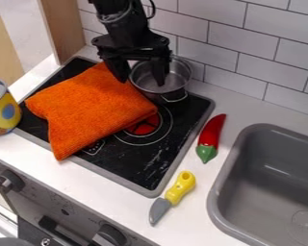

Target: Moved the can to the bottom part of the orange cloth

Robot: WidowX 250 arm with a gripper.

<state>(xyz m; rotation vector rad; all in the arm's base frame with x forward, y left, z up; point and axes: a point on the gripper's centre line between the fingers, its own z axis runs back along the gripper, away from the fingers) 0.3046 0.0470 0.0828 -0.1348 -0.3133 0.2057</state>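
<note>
One yellow can [4,113] with blue and orange-red patches and a silvery top stands upright at the left edge of the camera view, partly cut off by it. It rests on the pale bench [214,215] beside the left part of the black stovetop [140,168], and it is outside the pincer [142,82], well apart from it, with most of the orange cloth [92,108] lying between them. The can is near the cloth's left corner and not on the cloth.

The cloth lies spread over the stovetop, its lowest corner reaching past the grey border. The pincer hangs wide and has nothing in its grip: one finger is at the cloth's upper edge, the other over the opening of the metal pot [178,87]. The pot sits at the back of the stovetop, near the cloth. A red burner mark [144,127] shows beside the cloth's right edge.

To the right of the stovetop, a red pepper [211,133] with a green end and a knife [179,189] with a yellow handle and grey blade lie on the bench. Farther right is the grey sink [221,182]. White tiles [247,69] line the wall behind.
</note>
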